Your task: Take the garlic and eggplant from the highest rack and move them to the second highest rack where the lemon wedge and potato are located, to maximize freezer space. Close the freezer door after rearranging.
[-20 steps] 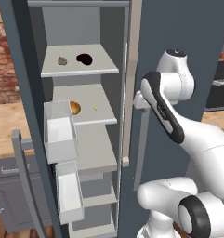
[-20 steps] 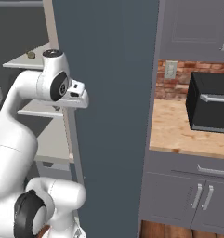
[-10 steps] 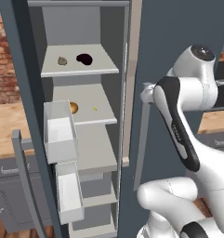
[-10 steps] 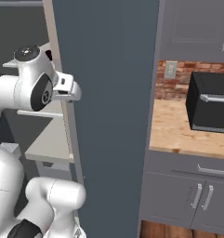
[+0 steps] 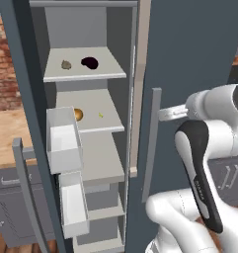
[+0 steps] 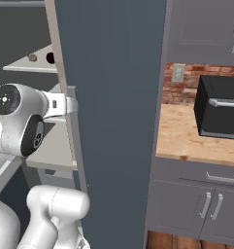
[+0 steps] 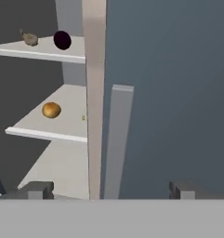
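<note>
Tool [image 7: 108,188] nearer door handle [image 7: 117,139]; fingers apart

Three cameras looking at one open freezer

The left base view looks into the freezer [image 5: 86,148] from behind the arm. The right base view faces its grey door [image 6: 111,97] and the counter [image 6: 196,131]. The hand view sits close to the door handle [image 7: 115,139]. All share the top shelf [image 5: 86,74].

Black microwave [image 6: 220,113] on wooden countertop [image 6: 186,136]; brick backsplash [image 6: 179,92]; grey cabinet doors [image 6: 208,206] beneath; wall outlet [image 6: 177,73].
</note>
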Tool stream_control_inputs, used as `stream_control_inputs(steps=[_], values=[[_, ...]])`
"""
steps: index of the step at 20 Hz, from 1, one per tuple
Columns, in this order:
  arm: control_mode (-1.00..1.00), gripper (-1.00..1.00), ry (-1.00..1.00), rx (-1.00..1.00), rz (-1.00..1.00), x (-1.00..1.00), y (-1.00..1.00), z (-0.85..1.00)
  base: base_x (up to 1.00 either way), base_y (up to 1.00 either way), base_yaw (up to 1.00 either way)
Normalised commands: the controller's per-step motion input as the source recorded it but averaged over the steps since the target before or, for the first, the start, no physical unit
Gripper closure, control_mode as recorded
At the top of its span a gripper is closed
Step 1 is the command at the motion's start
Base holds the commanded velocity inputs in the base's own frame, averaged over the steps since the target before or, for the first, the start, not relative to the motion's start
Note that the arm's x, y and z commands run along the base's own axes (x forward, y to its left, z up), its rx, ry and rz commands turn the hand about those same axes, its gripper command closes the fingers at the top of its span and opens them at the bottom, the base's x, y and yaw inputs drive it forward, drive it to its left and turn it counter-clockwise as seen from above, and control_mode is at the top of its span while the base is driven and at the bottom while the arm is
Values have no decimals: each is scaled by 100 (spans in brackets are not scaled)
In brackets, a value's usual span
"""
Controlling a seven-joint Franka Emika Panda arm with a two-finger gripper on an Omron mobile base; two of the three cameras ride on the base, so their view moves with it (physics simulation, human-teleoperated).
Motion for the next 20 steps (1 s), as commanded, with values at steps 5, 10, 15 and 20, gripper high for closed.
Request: stream_control_inputs(steps=[5,10,15,20], values=[[-100,-100,-1,0,0,-38,0,47,0,0,0],[-100,-100,3,-4,0,-25,11,25,0,0,0],[100,-100,7,-5,0,-2,10,-1,0,0,0],[100,-100,0,0,0,0,0,0,0,10,4]])
